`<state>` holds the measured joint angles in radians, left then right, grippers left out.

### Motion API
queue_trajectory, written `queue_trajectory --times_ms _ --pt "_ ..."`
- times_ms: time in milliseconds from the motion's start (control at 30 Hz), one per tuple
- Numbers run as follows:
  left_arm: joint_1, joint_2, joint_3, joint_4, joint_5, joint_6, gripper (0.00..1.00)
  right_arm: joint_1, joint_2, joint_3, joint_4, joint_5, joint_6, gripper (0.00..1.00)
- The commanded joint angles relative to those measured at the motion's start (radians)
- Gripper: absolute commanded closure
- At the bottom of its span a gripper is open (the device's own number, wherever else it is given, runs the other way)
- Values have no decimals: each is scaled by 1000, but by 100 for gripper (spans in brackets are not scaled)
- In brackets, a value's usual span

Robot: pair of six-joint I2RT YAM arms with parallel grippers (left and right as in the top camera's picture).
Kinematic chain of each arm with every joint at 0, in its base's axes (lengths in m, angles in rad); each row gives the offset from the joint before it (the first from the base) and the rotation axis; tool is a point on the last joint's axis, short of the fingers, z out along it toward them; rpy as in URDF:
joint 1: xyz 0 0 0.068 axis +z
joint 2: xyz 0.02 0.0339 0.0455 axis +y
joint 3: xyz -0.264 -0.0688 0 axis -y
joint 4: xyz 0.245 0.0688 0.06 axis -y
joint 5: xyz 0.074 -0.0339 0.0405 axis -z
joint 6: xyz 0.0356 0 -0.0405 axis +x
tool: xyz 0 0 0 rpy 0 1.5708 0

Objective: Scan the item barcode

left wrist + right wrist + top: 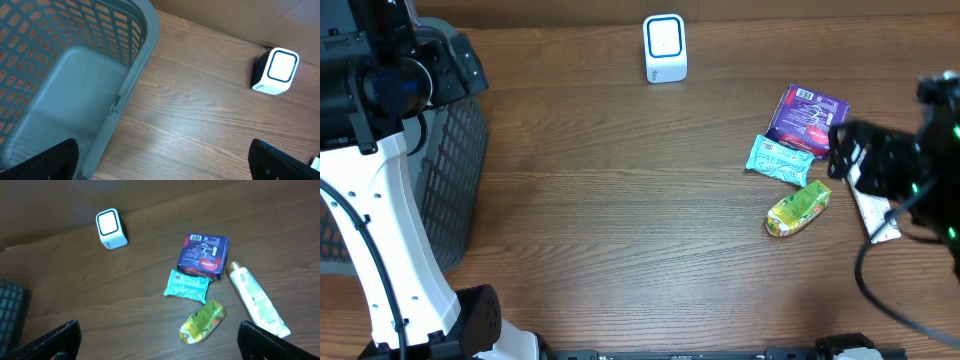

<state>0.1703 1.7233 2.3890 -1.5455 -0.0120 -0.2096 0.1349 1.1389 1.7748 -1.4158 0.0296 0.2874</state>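
Note:
A white cube scanner (665, 48) with a blue-ringed window stands at the table's back centre. On the right lie a purple packet (807, 117), a teal packet (781, 160), a yellow-green packet (798, 209) and a white tube (875, 215) partly under the right arm. My right gripper (160, 342) hangs open above them, holding nothing, with the yellow-green packet (202, 322) between and below its fingers. My left gripper (165, 162) is open and empty, at the basket's edge, with the scanner (277, 71) ahead to its right. No barcode is readable.
A grey mesh basket (460, 170) stands at the far left under the left arm; its inside (65, 85) looks empty. Bare wooden table lies between the basket and the packets. The basket's corner (10, 310) shows at the left of the right wrist view.

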Motion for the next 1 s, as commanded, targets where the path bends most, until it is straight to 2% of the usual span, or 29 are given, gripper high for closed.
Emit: queue_trajectory --times_ms 0,300,533,667,767,933,967 --pt "0 5 17 1 5 7 0 5 -40 13 -57 -13 -1 0" --pt "-1 5 17 1 5 7 0 5 -48 12 -237 -1 -5 0" --pt "-1 5 17 1 5 7 0 -2 -58 -10 -136 136 -27 0" --pt "-1 5 17 1 5 7 0 -2 -132 -96 69 134 -129 0" --pt "-1 5 17 1 5 7 0 -5 -219 -219 259 134 -136 0" --pt "0 5 17 1 5 7 1 -40 -391 -528 602 122 -137 0" --pt "-1 5 17 1 5 7 0 -50 -449 -636 703 110 -140 0"
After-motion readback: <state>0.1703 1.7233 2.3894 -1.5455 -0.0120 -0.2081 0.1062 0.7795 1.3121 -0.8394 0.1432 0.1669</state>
